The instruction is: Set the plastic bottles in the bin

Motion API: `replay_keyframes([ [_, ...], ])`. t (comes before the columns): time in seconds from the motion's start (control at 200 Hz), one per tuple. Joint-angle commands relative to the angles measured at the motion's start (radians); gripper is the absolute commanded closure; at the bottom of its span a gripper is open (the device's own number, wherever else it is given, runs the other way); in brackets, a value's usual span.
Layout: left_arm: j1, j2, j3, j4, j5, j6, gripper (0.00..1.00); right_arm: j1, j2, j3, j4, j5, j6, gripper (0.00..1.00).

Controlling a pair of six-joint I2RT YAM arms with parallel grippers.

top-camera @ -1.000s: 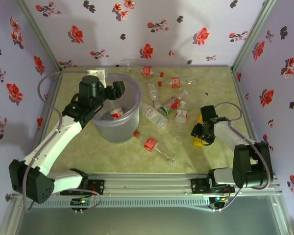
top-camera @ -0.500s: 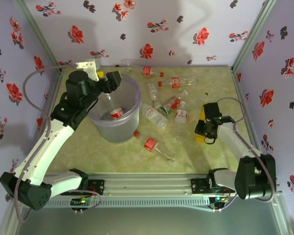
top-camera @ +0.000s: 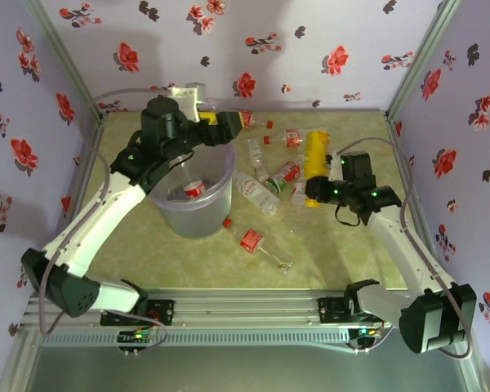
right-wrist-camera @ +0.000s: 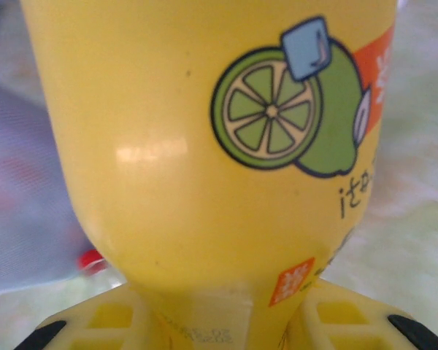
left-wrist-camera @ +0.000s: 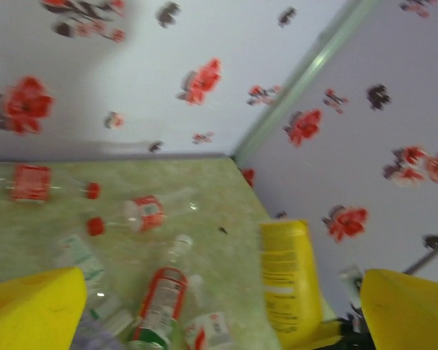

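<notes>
1. Your right end effector (top-camera: 314, 196) grips the yellow bottle (top-camera: 315, 153) by its neck, right of centre, ready for carrying to the bin (top-camera: 194, 222).
2. Your left end effector (top-camera: 220, 125) hangs open and empty above the bin's far rim, centre-left.
</notes>
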Motion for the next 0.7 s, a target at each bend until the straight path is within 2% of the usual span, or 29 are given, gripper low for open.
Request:
replay_keyframes([
  [0.0, -0.034, 0.061, 0.059, 0.037, 0.169, -0.053, 0.00, 0.033, -0.004, 0.047, 0.145, -0.224, -0.043, 0.87],
  [0.21, -0.097, 0.178, 0.114, 0.040, 0.199, -0.069, 0.00, 0.066, 0.002, 0.050, 0.228, -0.361, -0.027, 0.87],
  [0.545, -0.139, 0.277, 0.116, 0.088, 0.215, -0.129, 0.00, 0.130, 0.034, 0.059, 0.313, -0.453, -0.019, 0.87],
  [0.695, -0.144, 0.282, 0.114, 0.105, 0.218, -0.135, 0.11, 0.138, 0.057, 0.079, 0.298, -0.453, -0.040, 0.88],
])
